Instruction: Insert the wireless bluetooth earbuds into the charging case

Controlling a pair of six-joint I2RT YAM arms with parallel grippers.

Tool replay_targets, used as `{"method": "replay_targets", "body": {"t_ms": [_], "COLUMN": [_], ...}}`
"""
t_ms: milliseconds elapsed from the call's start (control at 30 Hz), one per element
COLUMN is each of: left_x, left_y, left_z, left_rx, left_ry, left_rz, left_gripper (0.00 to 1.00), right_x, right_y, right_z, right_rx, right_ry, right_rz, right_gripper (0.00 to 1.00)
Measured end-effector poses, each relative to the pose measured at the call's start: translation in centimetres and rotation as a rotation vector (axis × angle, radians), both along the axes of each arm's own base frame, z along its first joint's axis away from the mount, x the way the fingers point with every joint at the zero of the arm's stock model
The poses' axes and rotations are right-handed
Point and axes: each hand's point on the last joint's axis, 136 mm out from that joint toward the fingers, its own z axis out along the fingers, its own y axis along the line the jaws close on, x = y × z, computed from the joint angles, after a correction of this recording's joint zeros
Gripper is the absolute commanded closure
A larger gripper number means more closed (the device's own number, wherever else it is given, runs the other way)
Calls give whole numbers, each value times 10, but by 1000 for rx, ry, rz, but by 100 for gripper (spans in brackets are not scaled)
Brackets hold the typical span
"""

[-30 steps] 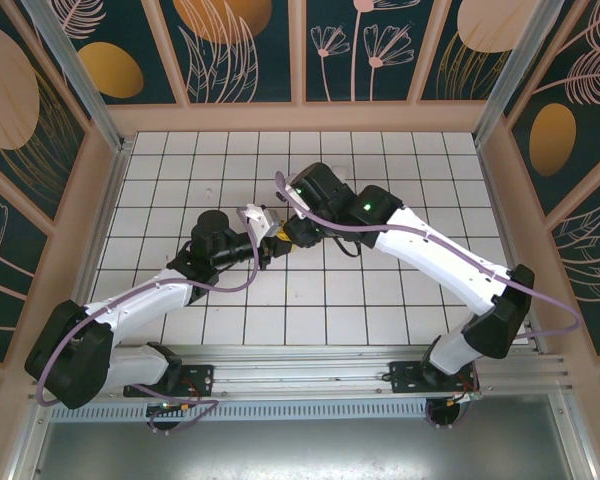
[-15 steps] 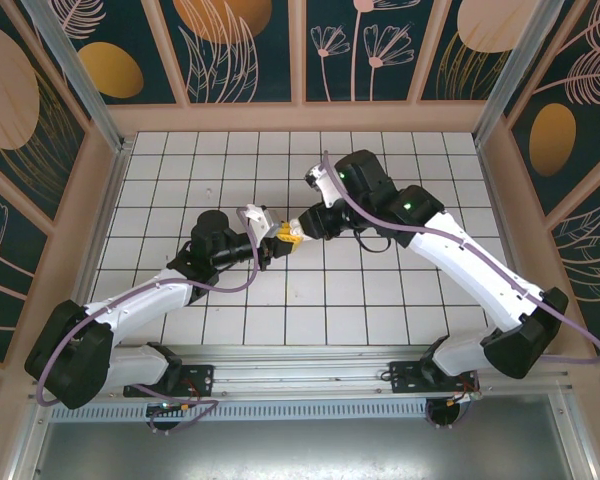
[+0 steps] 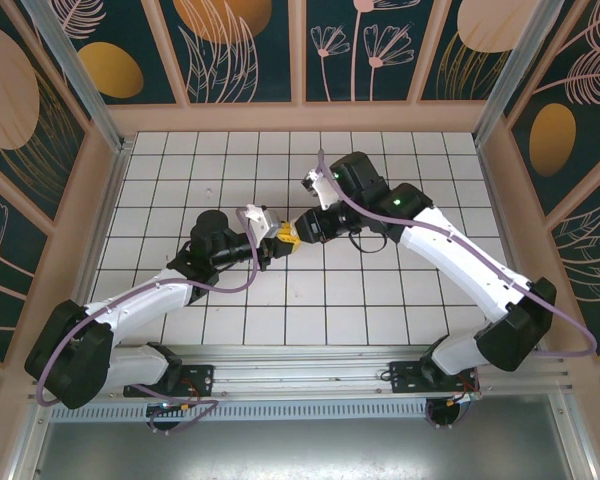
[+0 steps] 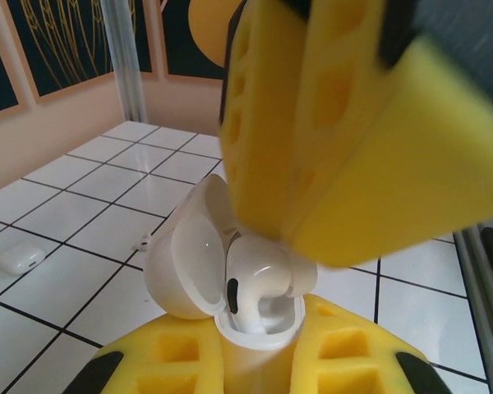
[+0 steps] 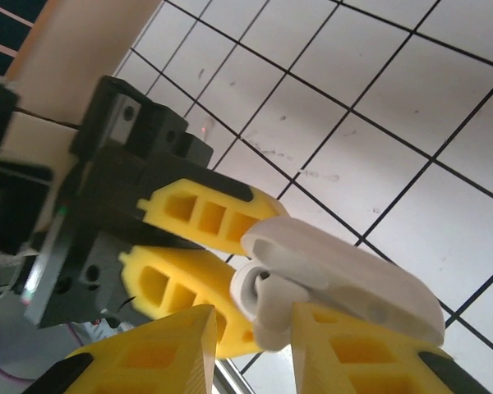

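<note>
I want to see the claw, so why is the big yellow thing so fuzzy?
Left wrist view: the right claw sits too near the lens, so it blurs, while the earbud and charging case are sharp, with a shiny spot on the lid. Right wrist view: sharp. Top view: evenly lit.

We see a white tiled table (image 3: 380, 300), dark-lined. One white earbud (image 4: 20, 258) lies on it; toward the back, to the right of the left gripper (image 4: 259, 361).

White tiled table (image 3: 380, 300), dark floral wall panels (image 3: 240, 50), metal rail (image 3: 310, 365) at near edge
</note>
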Motion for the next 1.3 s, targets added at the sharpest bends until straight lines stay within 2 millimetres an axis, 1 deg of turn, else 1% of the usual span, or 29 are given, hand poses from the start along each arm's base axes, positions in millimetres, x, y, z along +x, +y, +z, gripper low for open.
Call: {"method": "replay_targets", "body": {"t_ms": [100,233,400,600,1033,1300], "left_x": [0,0,0,0,-3,-8], "left_y": [0,0,1,1,2,1], "left_z": [0,-2,-3,-8,-11,-11], "left_rx": [1,6,10,22,29,27], "left_ry": [1,9,13,31,39,45], "left_rz": [0,-1,3,4,-15,-51], "left_gripper": [100,100,100,100,100,100], "right_x": [1,2,2,1,-1,-5], "right_y": [1,1,2,5,3,1], "right_z": [-9,-11,-14,-16,-18,-18], "right_rx": [-19,-32,-66,-148,-305,-369], "right_ry": [20,30,28,-32,-212,-275], "right_rz": [0,-1,8,39,103,150], "right_gripper": [70,72,83,89,90,90]}}
